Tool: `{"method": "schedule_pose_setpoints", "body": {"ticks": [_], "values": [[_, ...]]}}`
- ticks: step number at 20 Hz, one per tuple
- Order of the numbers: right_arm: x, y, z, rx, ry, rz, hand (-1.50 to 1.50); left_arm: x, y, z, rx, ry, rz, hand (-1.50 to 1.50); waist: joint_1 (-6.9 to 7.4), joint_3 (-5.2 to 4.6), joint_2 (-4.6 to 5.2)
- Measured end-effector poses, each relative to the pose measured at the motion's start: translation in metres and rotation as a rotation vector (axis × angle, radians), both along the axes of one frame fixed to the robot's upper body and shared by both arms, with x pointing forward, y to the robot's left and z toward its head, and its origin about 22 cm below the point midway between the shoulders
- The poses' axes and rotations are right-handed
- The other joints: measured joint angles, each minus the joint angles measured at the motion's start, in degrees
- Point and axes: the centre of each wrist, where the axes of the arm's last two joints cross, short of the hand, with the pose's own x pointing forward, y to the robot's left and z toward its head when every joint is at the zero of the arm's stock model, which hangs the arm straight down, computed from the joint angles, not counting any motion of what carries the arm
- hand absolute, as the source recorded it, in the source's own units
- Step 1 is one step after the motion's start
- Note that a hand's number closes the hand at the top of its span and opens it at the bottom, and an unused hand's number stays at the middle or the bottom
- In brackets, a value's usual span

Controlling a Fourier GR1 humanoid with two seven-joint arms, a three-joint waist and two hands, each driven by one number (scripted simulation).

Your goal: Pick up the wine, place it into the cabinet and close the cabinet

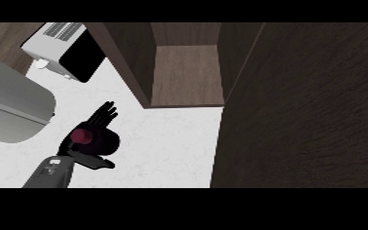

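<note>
White, faintly marbled worktop (173,141) filled the middle of the head view, running from the lower edge up to the foot of a dark wood cabinet (137,58). The cabinet stood open: its brown inner floor (185,75) showed between two dark side walls, and nothing could be seen lying inside it. Its door (302,107), a broad dark wood panel, was swung out and covered the whole right side of the view, its lower part hanging over the worktop.

One hand showed, the left hand (97,126), at the lower left on a grey forearm (50,173) that came in from the bottom edge. It was open around the wine (81,136), a dark bottle whose dark red round end faced the camera. The palm was beside the bottle's body and the thumb stretched out straight, while the fingers (106,111) reached on past it toward the cabinet. The bottle sat over the white worktop, well short of the cabinet's opening and to the left of it; whether it was touching the surface or raised could not be told.

At the upper left a white microwave (61,48) with a black door and a vent grille sat beside the cabinet. A grey rounded object (22,107) lay along the left edge.
</note>
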Motion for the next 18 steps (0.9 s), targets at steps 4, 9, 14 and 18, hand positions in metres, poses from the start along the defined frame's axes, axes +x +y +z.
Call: {"method": "schedule_pose_setpoints", "body": {"ticks": [4,9,14,18], "values": [[-0.001,-0.001,-0.001,-0.01,0.007,0.001,-1.5,0.003,-0.005,0.0,-0.008,-0.029,0.008,-1.5,-0.02,0.01,0.0],[-0.001,0.001,-0.001,-0.002,0.009,0.009,-1.5,0.003,-0.014,-0.005,-0.047,-0.034,0.033,1.5,0.02,0.04,-0.03],[0.0,0.0,0.0,-0.013,0.01,0.002,-1.5,0.008,-0.022,-0.005,-0.07,-0.011,0.016,1.5,0.11,0.06,-0.01],[0.0,0.001,-0.002,-0.007,0.016,0.005,-1.5,0.014,-0.032,-0.004,-0.096,0.008,-0.009,1.5,0.29,0.07,-0.08]]}}
